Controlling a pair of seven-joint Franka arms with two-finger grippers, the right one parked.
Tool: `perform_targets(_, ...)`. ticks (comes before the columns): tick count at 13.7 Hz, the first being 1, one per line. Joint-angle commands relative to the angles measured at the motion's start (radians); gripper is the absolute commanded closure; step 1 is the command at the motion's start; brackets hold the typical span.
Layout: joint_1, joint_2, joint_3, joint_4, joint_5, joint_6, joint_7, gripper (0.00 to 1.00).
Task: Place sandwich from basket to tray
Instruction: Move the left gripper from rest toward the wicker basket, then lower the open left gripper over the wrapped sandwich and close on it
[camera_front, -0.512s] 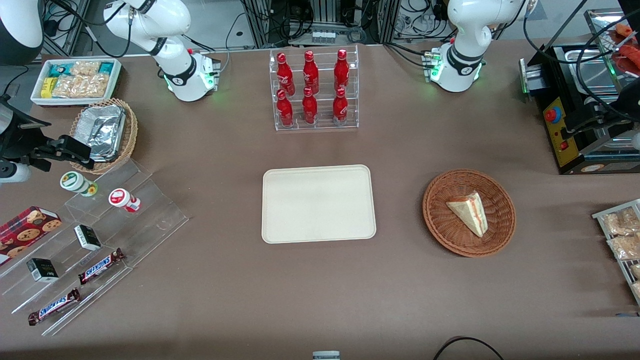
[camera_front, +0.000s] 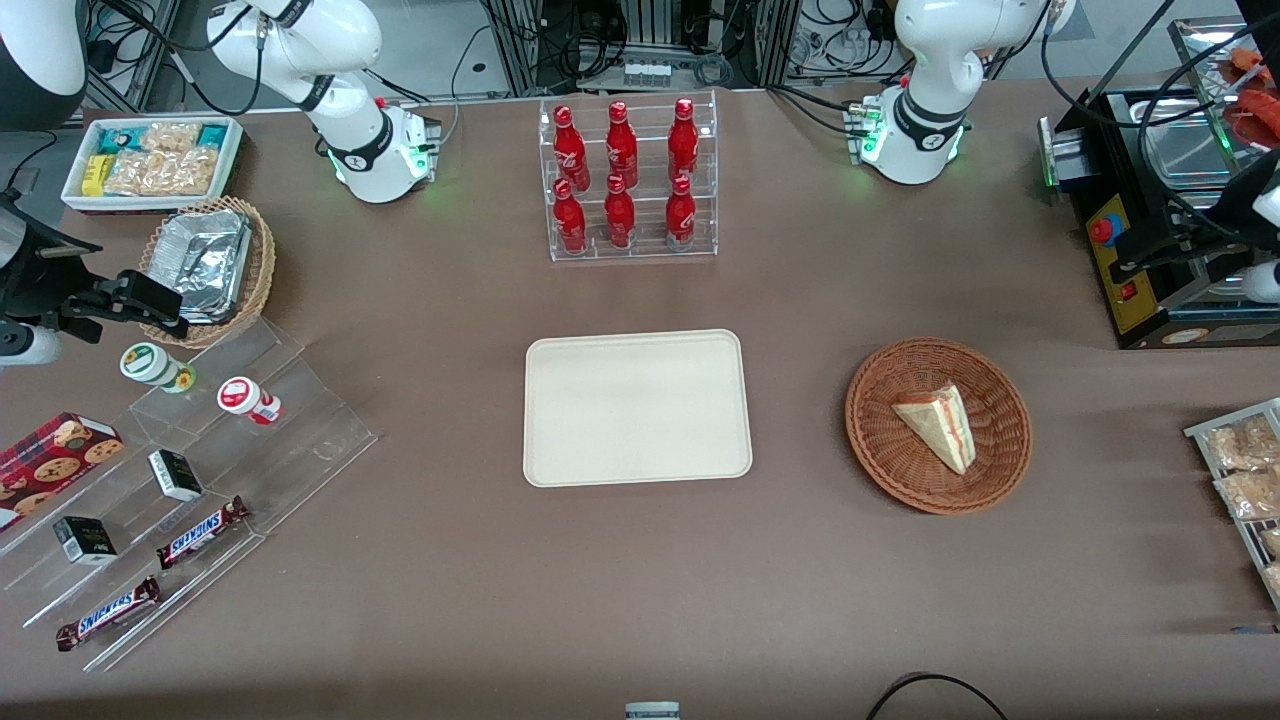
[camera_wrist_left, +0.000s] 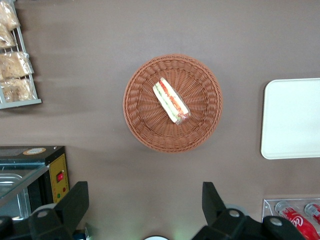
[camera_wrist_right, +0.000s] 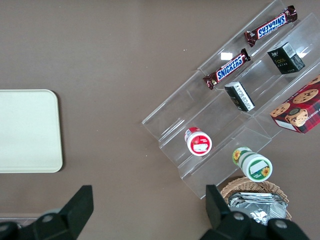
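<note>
One sandwich (camera_front: 937, 426) is seen lying in one reddish-brown basket (camera_front: 880, 440), and one cream tray (camera_front: 637, 407) is set flat at the middle of the tabletop (camera_front: 640, 600). Six red bottles (camera_front: 622, 175) are counted in a clear rack, at about 12 o'clock from the tray and farther from the front camera.

In the wrist view the gripper (camera_wrist_left: 145, 210) is held high above the tabletop, with its two fingers (camera_wrist_left: 75, 205) spread wide and nothing between them. The sandwich (camera_wrist_left: 170, 100) is found at roughly 12 o'clock from the midpoint between the fingers, well apart from them, inside the basket (camera_wrist_left: 145, 135) and near its centre. The wedge is laid with its red and green filling edge turned upward, running from about 11 o'clock to 5 o'clock across the basket.

The basket and the tray (camera_wrist_left: 295, 120) are kept well apart, with bare brown tabletop between them. The tray surface carries nothing. Bare wicker is left around the sandwich on all sides. A wire rack of snack packets (camera_wrist_left: 15, 55) is placed toward the working arm's end of the tabletop, apart from the basket, and a black machine (camera_front: 1150, 230) stands nearby, farther from the front camera.
</note>
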Motion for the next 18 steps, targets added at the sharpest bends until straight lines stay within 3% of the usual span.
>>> perform_targets(1,-0.003,0.004,0.003,-0.011,0.020,0.042,0.006,0.00)
perform_targets(8,0.000,-0.078,0.004,-0.411,0.006,0.423,-0.026,0.00)
perform_targets(14,-0.014,-0.052,-0.020,-0.643,0.004,0.761,-0.290,0.00)
perform_targets(18,-0.069,0.025,-0.027,-0.699,0.006,0.925,-0.480,0.00)
